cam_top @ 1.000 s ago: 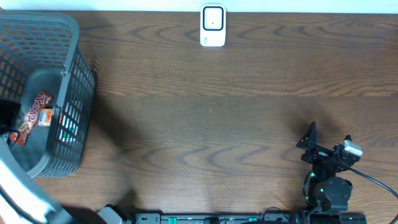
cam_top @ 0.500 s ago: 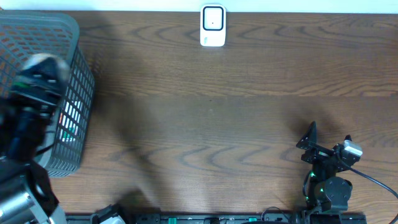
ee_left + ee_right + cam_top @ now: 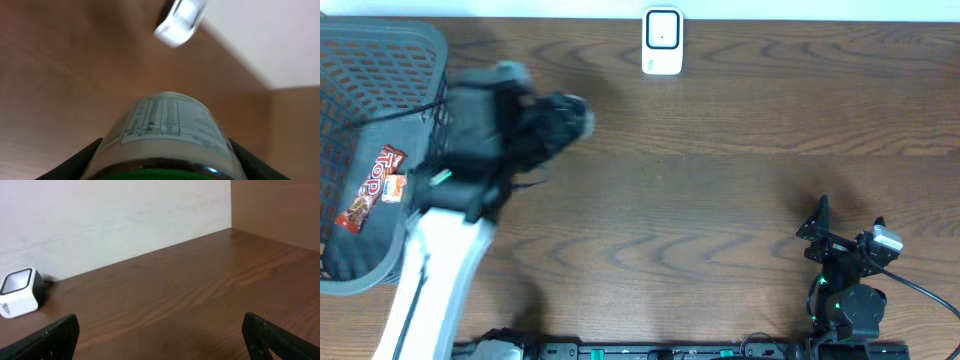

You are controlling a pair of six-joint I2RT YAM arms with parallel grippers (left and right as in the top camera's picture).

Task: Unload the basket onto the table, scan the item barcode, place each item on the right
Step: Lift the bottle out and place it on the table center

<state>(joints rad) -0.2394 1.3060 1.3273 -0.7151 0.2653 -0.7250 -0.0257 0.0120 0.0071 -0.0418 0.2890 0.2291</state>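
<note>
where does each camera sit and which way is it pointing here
Overhead: above the table, looking straight down on basket, scanner, blurred left claw and right claw.
Left wrist: behind the left claw, looking past the held bottle toward the scanner; fingers flank the bottle.
Right wrist: low, facing the back wall; open claw's fingers in the bottom corners.
Shared: all three show the scanner.

It looks like a mock shop checkout on a test bench: a white barcode scanner (image 3: pixel 662 41) stands at 12 o'clock on the wood-grain table (image 3: pixel 720 200), a grey mesh shopping basket (image 3: pixel 380 70) at 9 o'clock holds a wrapped snack bar (image 3: pixel 372 188), and a plain white wall (image 3: pixel 100 215) runs behind
</note>
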